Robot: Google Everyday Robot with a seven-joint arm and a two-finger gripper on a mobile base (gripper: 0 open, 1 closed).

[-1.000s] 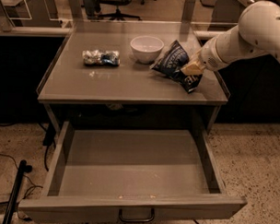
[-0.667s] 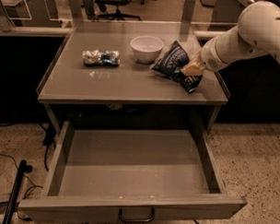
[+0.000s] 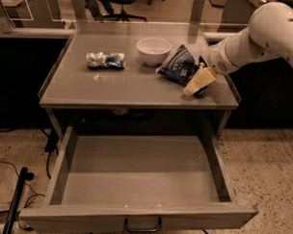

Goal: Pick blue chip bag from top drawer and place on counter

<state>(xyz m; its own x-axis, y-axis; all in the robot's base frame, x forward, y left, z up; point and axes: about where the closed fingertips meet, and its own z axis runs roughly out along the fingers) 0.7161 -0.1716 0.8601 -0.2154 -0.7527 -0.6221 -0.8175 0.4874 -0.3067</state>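
White arm (image 3: 270, 31) reaches in from the right, its gripper (image 3: 197, 83) angled down and leftward

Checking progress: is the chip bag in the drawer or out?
Out: the blue chip bag lies on the counter, gripper close beside it.

the arm (image 3: 270, 31) is smooth, glossy white, built of thick rounded shells that swell into a bulbous section at the upper right and taper toward the wrist. a thin dark seam rings the wrist joint. the hand (image 3: 196, 87), over the right front of the desk (image 3: 113, 89), is pale cream and wedge-shaped, dark underneath.
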